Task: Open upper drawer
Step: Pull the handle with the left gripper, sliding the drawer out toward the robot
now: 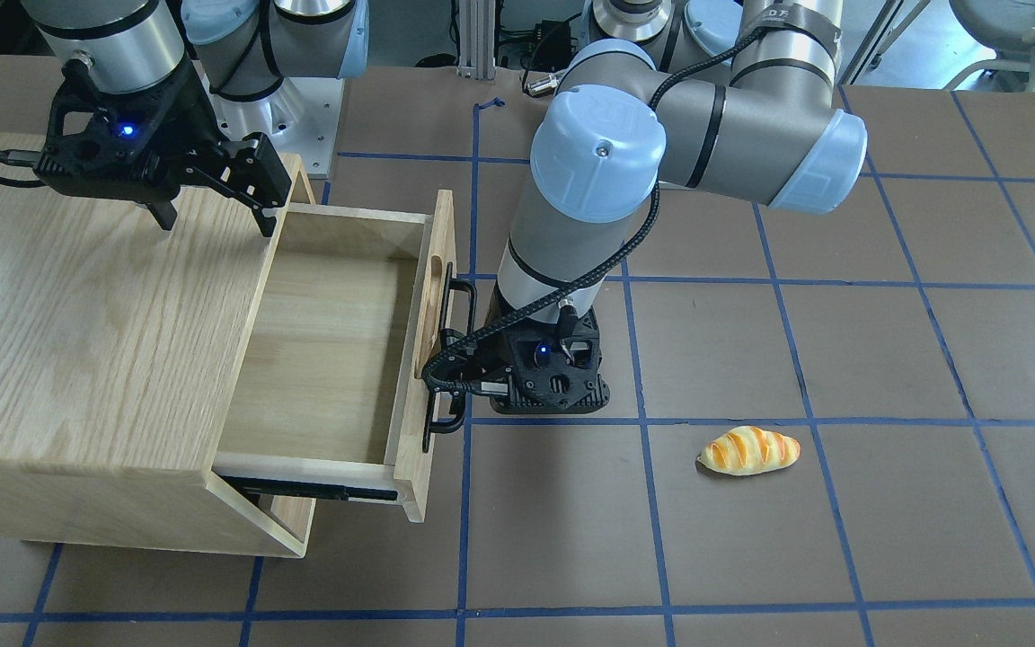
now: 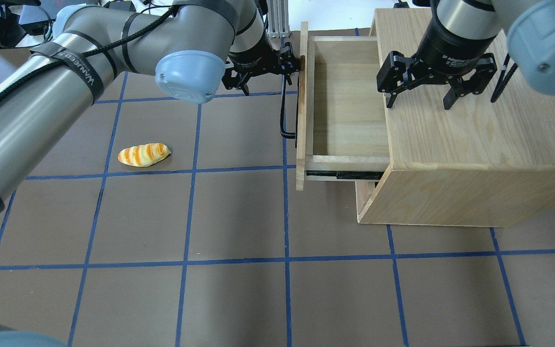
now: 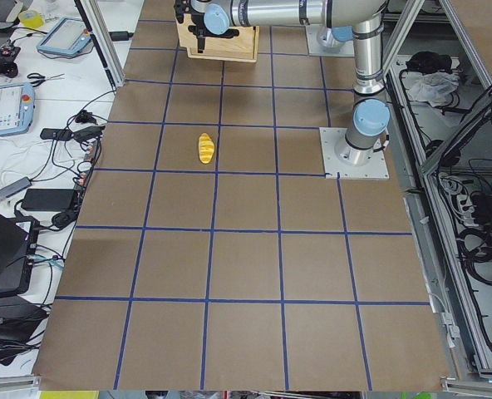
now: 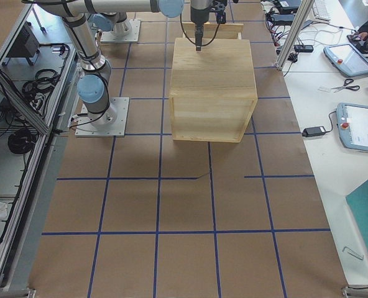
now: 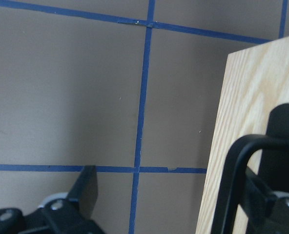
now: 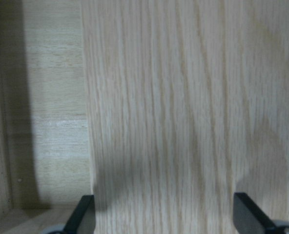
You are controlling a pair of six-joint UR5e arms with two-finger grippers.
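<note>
Slippage is my worry: upper drawer (image 2: 350,120) sits well out of the cabinet (image 2: 475,144), left gripper (image 2: 265,70) is spread wide and only hooked on the handle (image 2: 282,111), not clamped, while right gripper (image 2: 419,99) hangs open and empty over the top, so overpulling could drag everything.

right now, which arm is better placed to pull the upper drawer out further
Left: the left gripper straddles the drawer's black handle; the right gripper hangs open over the cabinet top.
</note>
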